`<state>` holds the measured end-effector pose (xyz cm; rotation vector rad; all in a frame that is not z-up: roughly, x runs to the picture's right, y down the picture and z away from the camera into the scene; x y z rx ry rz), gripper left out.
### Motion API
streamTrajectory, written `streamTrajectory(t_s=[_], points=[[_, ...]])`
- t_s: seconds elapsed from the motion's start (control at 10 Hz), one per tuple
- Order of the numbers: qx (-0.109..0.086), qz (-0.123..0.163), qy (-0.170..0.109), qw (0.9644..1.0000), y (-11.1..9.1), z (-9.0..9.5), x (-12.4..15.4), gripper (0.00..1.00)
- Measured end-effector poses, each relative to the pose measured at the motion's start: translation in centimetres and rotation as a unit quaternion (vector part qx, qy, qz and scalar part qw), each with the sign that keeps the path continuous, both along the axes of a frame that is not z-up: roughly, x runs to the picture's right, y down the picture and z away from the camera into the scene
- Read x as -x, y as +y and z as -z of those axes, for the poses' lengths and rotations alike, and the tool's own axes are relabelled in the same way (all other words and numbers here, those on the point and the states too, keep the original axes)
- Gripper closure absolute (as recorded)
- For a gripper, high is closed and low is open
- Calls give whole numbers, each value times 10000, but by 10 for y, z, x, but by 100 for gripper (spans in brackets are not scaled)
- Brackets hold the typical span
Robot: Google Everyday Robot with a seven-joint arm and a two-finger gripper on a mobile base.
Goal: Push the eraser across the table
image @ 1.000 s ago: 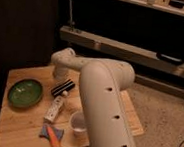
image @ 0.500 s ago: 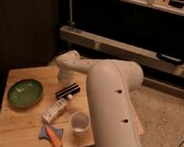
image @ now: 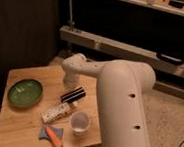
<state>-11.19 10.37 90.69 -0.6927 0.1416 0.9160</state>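
Observation:
My gripper (image: 73, 94), a small black block with pale stripes, hangs slanted over the middle of the light wooden table (image: 32, 73). My white arm reaches in from the right. Its end hangs over the far middle of the table, just behind and left of the gripper. The gripper shows below the arm's wrist. I cannot tell whether it touches the eraser.
A green plate (image: 25, 91) sits at the table's left. A white tube-shaped bottle (image: 55, 112) lies just in front of the gripper. A white cup (image: 79, 123) stands near the front edge. An orange stick (image: 53, 135) lies on a blue cloth (image: 44, 132). Dark shelving stands behind.
The gripper has shifted a little to the right and toward the front. The arm's end has followed it, and the big arm segment has swung right. The plate has stayed put.

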Motion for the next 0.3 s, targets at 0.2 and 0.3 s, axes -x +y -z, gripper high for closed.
streamTrajectory(t_s=[0.2, 0.3], points=[[27, -138, 9, 9999, 1, 3, -10, 94], [26, -126, -15, 9999, 1, 4, -6, 87]])
